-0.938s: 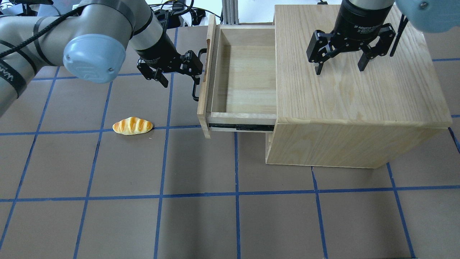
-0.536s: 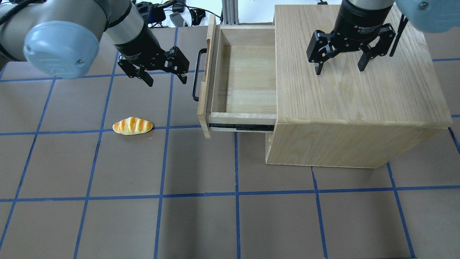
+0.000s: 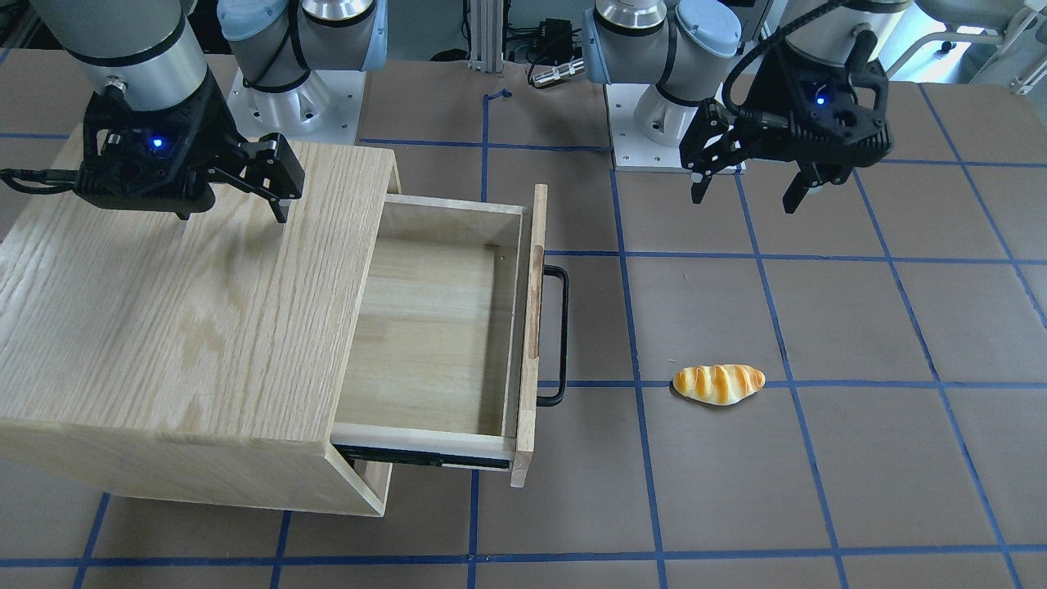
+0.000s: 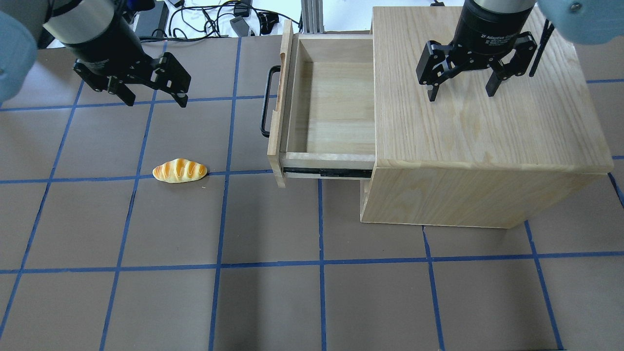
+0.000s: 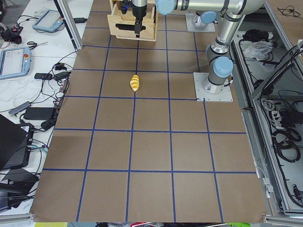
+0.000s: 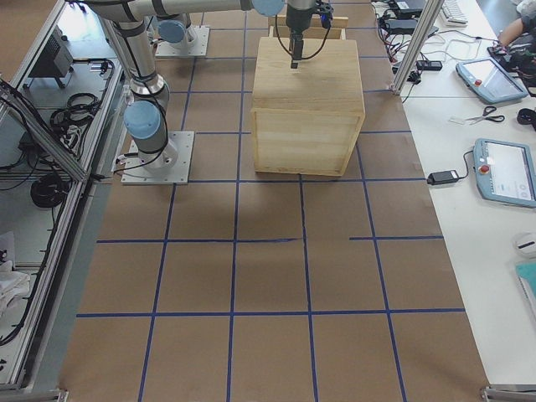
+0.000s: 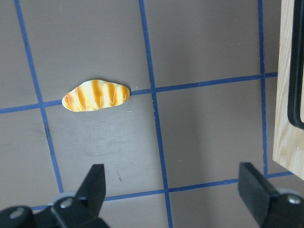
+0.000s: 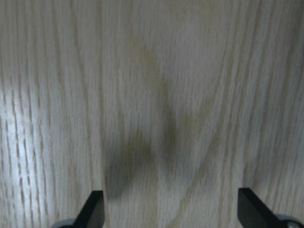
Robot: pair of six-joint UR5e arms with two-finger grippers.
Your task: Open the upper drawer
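Observation:
The upper drawer [image 4: 336,97] stands pulled far out of the oak cabinet [image 4: 487,141], and its box is empty. Its black bar handle [image 4: 264,102] is free on the front panel [image 4: 278,117]. The drawer also shows in the front-facing view [image 3: 425,327], with its handle [image 3: 561,335]. My left gripper [image 4: 157,103] is open and empty, hovering over the table well left of the handle. The left wrist view shows its fingers [image 7: 92,183] spread, with the drawer front [image 7: 287,95] at the right edge. My right gripper [image 4: 461,95] is open and empty just above the cabinet top [image 8: 152,95].
A toy bread loaf [image 4: 180,170] lies on the brown table left of the drawer, below my left gripper; it also shows in the left wrist view [image 7: 96,95]. Blue tape lines grid the table [image 4: 273,302]. Cables lie beyond the far edge.
My left gripper has moved left, away from the drawer handle, and stays open. The drawer, the bread and the right gripper have not moved.

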